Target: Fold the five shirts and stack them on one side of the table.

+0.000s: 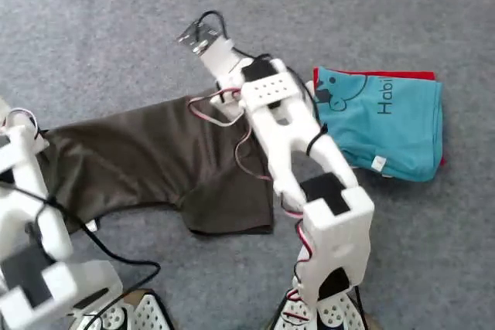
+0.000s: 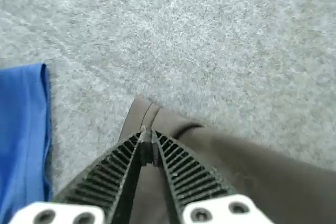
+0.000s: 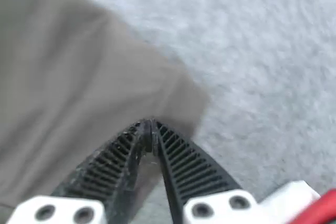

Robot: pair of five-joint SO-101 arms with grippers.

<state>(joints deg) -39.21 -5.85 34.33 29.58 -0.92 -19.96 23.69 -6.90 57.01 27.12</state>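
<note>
A dark brown shirt lies spread across the grey table. My left gripper is shut on a corner of the brown shirt at its left end; in the high view it sits at the table's left edge. My right gripper is shut on the edge of the brown shirt at the far right corner, under the white arm in the high view. A folded teal shirt rests on a red shirt at the right.
A blue shirt lies on the table just beside the left gripper. Cables trail from both arms over the brown shirt and the near left of the table. Bare grey table stretches along the far side.
</note>
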